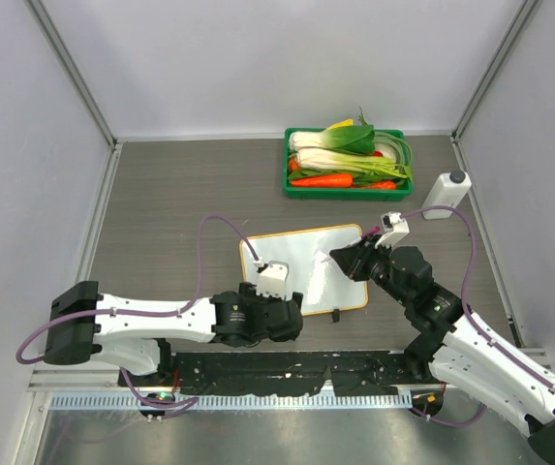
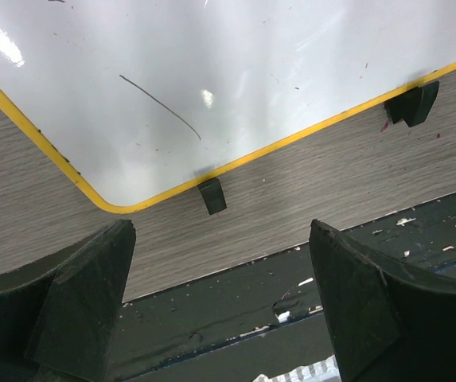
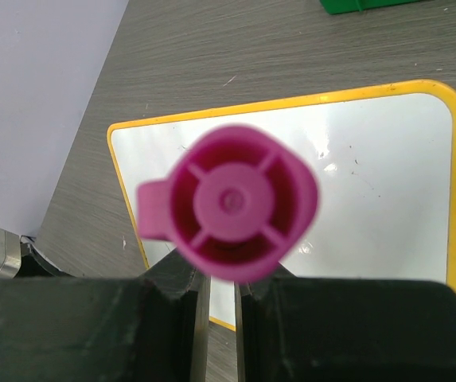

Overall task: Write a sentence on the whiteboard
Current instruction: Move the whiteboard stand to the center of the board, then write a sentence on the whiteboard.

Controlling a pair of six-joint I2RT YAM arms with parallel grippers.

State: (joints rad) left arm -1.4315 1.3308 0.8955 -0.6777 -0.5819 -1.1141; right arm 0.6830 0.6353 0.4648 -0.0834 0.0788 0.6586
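Note:
The whiteboard, white with an orange rim, lies flat in the middle of the table. It carries no pink sentence; only a thin dark stroke shows near its near-left corner. Two black clip feet sit on its near edge. My right gripper hangs over the board's right part, shut on a pink marker. The marker's round end with a clip tab faces the camera and its tip is hidden. The board also shows in the right wrist view. My left gripper is open and empty, just above the board's near-left edge.
A green tray of vegetables stands at the back, right of centre. A white bottle stands at the right. A black base rail runs along the near table edge. Grey walls close the left, back and right sides.

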